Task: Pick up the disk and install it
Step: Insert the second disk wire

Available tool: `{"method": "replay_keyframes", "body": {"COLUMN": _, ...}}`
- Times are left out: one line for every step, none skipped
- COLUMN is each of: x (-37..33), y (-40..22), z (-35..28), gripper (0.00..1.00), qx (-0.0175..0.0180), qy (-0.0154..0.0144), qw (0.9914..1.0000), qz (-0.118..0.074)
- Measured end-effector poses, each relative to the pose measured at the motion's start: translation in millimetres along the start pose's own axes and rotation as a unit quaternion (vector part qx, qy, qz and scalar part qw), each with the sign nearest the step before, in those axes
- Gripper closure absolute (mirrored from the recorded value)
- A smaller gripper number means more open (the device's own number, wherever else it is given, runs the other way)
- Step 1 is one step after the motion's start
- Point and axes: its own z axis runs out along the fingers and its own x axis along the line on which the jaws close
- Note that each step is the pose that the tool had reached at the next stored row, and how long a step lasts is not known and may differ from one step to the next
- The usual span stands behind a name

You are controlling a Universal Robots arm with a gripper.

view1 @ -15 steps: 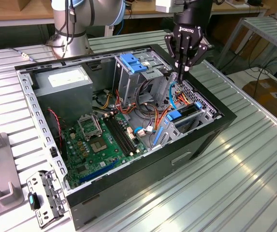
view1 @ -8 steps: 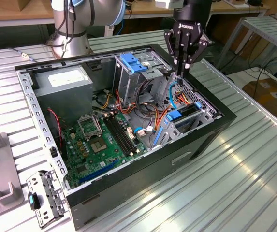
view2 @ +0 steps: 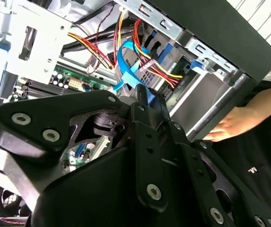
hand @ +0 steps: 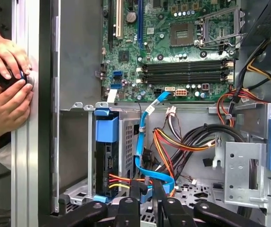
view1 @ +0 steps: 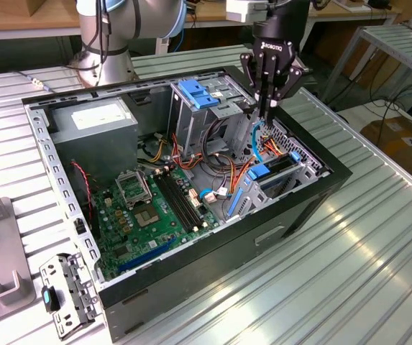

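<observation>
Disk: seated upright in its bay inside the computer case, blue carrier showing, just beside the fingertips; install looks nearly complete. Gripper: fingers part open, holding nothing, among blue cable. Person's hands: holding a small black object at the table edge.

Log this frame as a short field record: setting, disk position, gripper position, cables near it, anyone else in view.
setting: open computer case on a ribbed metal table
disk: blue-carriered disk seated upright in the drive bay by the case's side wall
gripper: gripper lowered into the case above the bay; fingertips slightly apart at the thin blue cable
nearby: red, orange and yellow power wires
person: hands holding a small black object at the table edge, in the first wrist view
</observation>
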Motion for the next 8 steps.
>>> {"method": "replay_keyframes", "body": {"x": -0.5, "y": 0.0, "z": 1.5, "gripper": 0.75, "qx": 0.0, "qy": 0.0001, "qw": 1.0, "qz": 0.0}}
{"method": "replay_keyframes", "body": {"x": -1.1, "y": 0.0, "z": 3.2, "gripper": 0.75, "qx": 0.0, "qy": 0.0001, "qw": 1.0, "qz": 0.0}}
{"method": "replay_keyframes", "body": {"x": -1.7, "y": 0.0, "z": 5.0, "gripper": 0.75, "qx": 0.0, "qy": 0.0002, "qw": 1.0, "qz": 0.0}}
{"method": "replay_keyframes", "body": {"x": -2.2, "y": 0.0, "z": 6.2, "gripper": 0.75, "qx": 0.0, "qy": 0.0005, "qw": 1.0, "qz": 0.0}}
{"method": "replay_keyframes", "body": {"x": -2.7, "y": -0.1, "z": 7.7, "gripper": 0.75, "qx": 0.0, "qy": 0.0015, "qw": 1.0, "qz": 0.0}}
{"method": "replay_keyframes", "body": {"x": -2.9, "y": -0.1, "z": 8.3, "gripper": 0.76, "qx": 0.0, "qy": 0.0018, "qw": 1.0, "qz": 0.0}}
{"method": "replay_keyframes", "body": {"x": -3.1, "y": -0.1, "z": 8.8, "gripper": 0.83, "qx": 0.0, "qy": 0.002, "qw": 1.0, "qz": 0.0}}
{"method": "replay_keyframes", "body": {"x": -3.2, "y": -0.1, "z": 9.2, "gripper": 0.83, "qx": 0.0, "qy": 0.002, "qw": 1.0, "qz": 0.0}}
